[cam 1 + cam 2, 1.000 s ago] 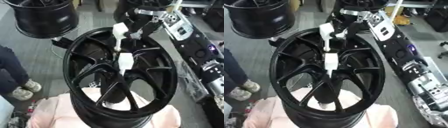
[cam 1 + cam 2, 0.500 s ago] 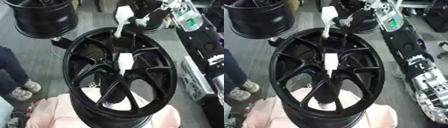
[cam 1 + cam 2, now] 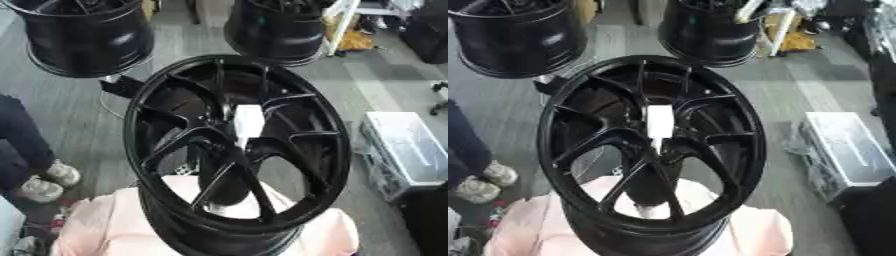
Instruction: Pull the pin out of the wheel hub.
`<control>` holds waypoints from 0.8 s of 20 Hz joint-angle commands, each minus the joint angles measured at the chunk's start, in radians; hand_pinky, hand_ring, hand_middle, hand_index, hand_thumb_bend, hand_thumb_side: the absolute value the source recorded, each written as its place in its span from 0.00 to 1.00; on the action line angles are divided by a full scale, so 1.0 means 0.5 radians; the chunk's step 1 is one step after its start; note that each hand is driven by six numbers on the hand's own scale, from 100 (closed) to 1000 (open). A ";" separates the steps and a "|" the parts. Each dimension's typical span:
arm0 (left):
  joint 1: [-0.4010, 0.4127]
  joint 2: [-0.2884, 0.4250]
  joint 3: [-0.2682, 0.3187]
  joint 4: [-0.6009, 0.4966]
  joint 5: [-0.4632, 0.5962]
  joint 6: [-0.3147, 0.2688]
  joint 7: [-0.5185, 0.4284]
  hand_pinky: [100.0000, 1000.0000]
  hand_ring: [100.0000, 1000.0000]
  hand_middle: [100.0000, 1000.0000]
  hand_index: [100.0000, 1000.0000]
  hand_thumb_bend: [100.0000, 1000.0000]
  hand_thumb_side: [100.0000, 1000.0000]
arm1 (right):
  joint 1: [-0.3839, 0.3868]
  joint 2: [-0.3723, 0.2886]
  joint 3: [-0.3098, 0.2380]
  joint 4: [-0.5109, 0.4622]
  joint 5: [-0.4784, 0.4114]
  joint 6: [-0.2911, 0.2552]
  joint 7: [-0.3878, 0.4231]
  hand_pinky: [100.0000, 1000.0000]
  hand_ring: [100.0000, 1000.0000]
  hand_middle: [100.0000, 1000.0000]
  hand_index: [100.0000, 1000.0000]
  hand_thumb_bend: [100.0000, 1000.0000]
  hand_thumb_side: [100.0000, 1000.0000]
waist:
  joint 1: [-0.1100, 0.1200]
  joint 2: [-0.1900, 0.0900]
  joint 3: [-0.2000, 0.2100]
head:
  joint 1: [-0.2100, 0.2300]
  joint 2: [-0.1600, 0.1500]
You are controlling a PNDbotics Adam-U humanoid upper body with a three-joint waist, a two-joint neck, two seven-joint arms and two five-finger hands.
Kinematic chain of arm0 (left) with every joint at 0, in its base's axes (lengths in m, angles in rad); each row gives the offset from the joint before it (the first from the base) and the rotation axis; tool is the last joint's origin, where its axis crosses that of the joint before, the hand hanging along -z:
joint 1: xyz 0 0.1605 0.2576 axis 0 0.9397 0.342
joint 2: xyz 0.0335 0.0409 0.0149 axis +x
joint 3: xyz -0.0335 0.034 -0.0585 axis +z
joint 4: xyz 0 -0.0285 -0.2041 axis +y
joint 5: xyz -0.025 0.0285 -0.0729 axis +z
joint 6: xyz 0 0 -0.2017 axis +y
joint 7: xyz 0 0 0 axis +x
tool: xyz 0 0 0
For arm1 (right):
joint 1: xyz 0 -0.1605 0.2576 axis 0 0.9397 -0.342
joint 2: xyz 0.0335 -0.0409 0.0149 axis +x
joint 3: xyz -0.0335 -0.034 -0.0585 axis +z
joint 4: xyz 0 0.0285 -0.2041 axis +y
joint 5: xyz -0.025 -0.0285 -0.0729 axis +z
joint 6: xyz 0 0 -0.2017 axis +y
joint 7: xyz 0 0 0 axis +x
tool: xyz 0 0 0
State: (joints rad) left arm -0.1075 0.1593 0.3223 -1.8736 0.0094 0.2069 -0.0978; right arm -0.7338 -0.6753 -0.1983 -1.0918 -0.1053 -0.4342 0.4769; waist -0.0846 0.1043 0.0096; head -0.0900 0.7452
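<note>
A black multi-spoke wheel hub (image 3: 175, 150) stands in the middle of both views, on a pale pink cover (image 3: 96, 225). A white rectangular piece (image 3: 248, 121) sits at the hub's centre, where the spokes meet. No white pin stands above the rim, but the stem of one shows at the top edge of the right view. Part of my right arm appears at the upper right edge of the right view.
Two more black wheels stand behind, one at the far left (image 3: 83, 37) and one at the far centre (image 3: 280, 30). A person's leg and light shoes (image 3: 39, 182) are at the left edge. A pale lidded box (image 3: 407, 150) lies on the floor to the right.
My right hand, holding a white pin above the far rim, rose toward the upper right and has almost left the views with it. The white piece at the centre stayed.
</note>
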 commanded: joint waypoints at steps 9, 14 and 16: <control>-0.016 0.045 0.034 -0.032 -0.008 -0.006 0.028 0.65 0.54 0.54 0.57 0.14 0.59 | 0.956 0.187 -0.510 0.281 0.288 0.140 -0.920 0.69 0.70 0.81 0.87 0.19 0.40 | 0.022 0.000 -0.064 | 0.044 -0.016; -0.020 0.041 0.031 -0.032 -0.004 -0.010 0.026 0.65 0.54 0.54 0.57 0.14 0.59 | 1.058 0.311 -0.454 0.398 0.404 0.191 -1.212 0.71 0.73 0.87 0.91 0.18 0.45 | 0.030 0.000 -0.062 | 0.030 -0.013; -0.018 0.028 0.031 -0.029 -0.002 -0.009 0.025 0.65 0.54 0.54 0.57 0.14 0.59 | 1.059 0.360 -0.487 0.378 0.383 0.204 -1.260 0.69 0.70 0.86 0.89 0.16 0.45 | 0.044 -0.004 -0.065 | 0.026 -0.013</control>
State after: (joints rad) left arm -0.1065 0.1589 0.3322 -1.8736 0.0089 0.2036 -0.0865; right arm -0.2003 -0.4775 -0.4317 -0.8930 0.0832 -0.3357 -0.1315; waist -0.0661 0.1115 -0.0215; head -0.0731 0.7446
